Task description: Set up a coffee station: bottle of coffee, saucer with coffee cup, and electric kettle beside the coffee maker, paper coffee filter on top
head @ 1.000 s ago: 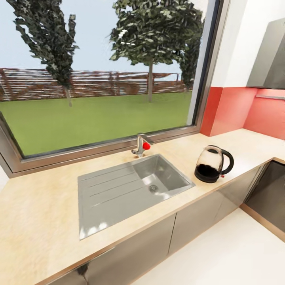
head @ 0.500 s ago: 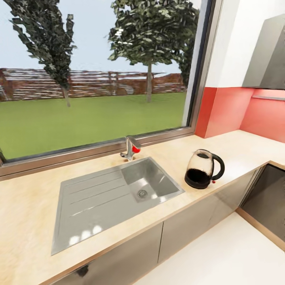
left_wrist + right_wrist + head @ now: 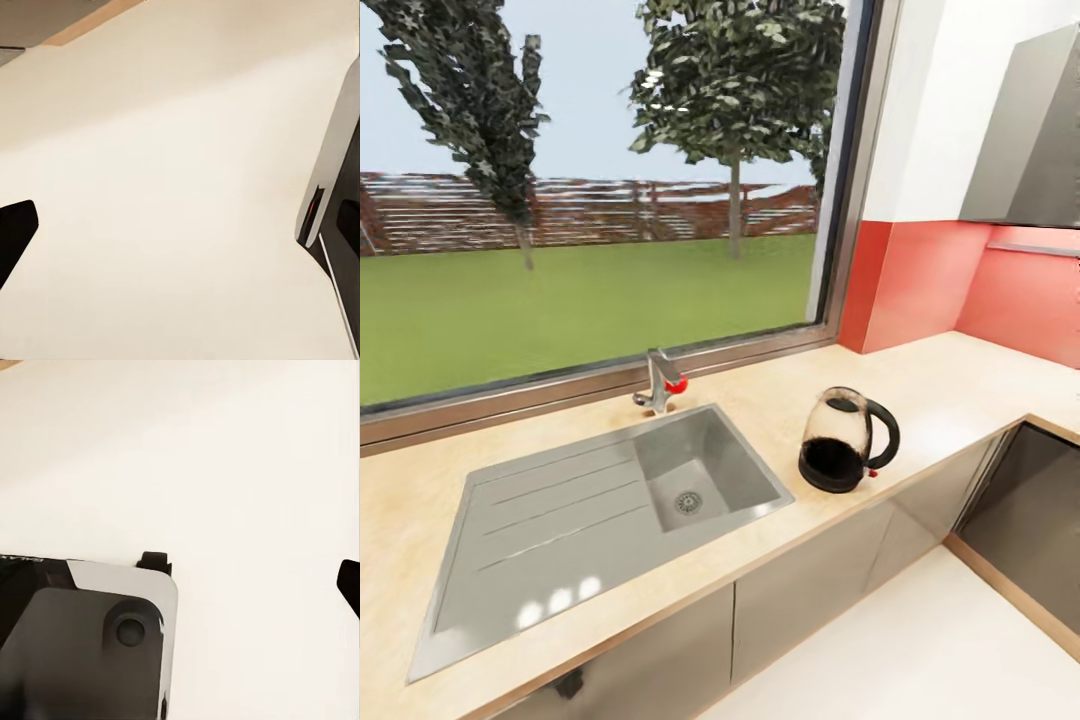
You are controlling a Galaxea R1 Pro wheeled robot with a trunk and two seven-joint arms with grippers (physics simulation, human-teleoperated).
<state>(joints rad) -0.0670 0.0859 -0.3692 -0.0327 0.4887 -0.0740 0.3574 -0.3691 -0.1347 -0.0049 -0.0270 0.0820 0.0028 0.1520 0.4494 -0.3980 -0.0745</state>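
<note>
Beside the sink (image 3: 610,500) stands a glass, black-handled electric kettle (image 3: 845,441), seemingly dark-based.

The tabletop (image 3: 960,385) is cut off by the head view's left and right edges. The range hood (image 3: 1030,140) is cropped at the right edge and the dark oven front (image 3: 1030,510) likewise. The electric kettle (image 3: 845,440) has clear glass and looks dark in its lower part. In both wrist views the fingers (image 3: 15,236) are cropped at the frame edges, so their spacing cannot be judged. The robot base (image 3: 82,641) is partly cut off.
</note>
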